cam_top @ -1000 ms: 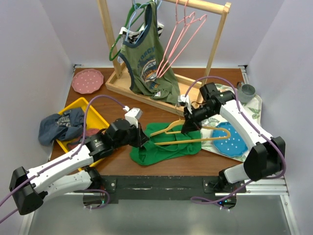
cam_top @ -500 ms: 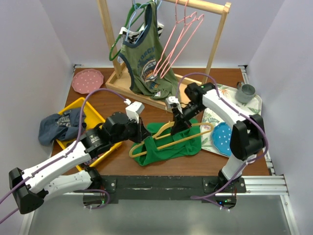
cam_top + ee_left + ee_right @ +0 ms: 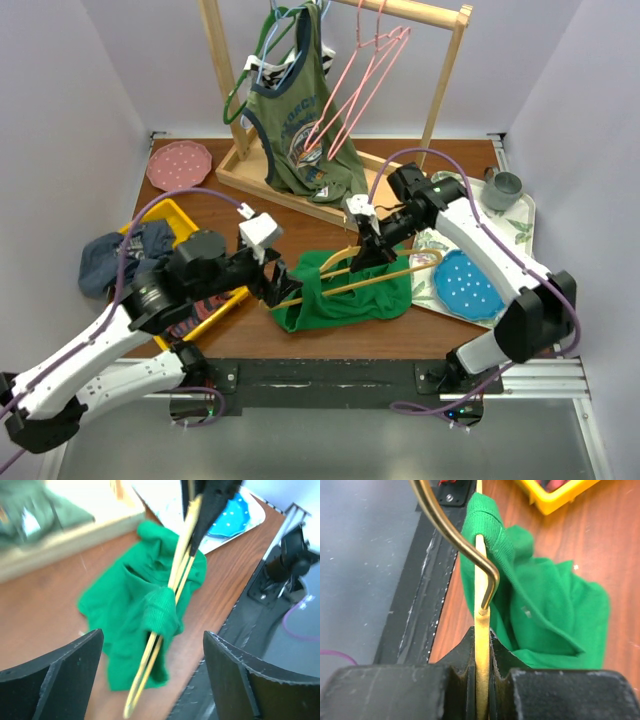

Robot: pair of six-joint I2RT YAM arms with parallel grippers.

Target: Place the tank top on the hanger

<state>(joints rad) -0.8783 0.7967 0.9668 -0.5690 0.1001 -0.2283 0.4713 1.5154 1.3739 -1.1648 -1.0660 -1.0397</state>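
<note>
The bright green tank top lies bunched on the brown table, near the front edge. One ribbed strap is looped over an arm of the thin yellow hanger, which slants up across the fabric. My right gripper is shut on the hanger just below its hook, with the tank top beneath. My left gripper stands open at the hanger's left tip. Its fingers spread wide to either side of the strap and hanger, touching neither.
A wooden rack at the back carries an olive printed top, pink hangers and a dark green hanger. A yellow tray with blue cloth sits left, beside a pink plate. A floral tray right holds a blue plate and a cup.
My left gripper has opened, let go of the tank top's strap and risen. The strap now hangs on the hanger, still held by my right gripper.
</note>
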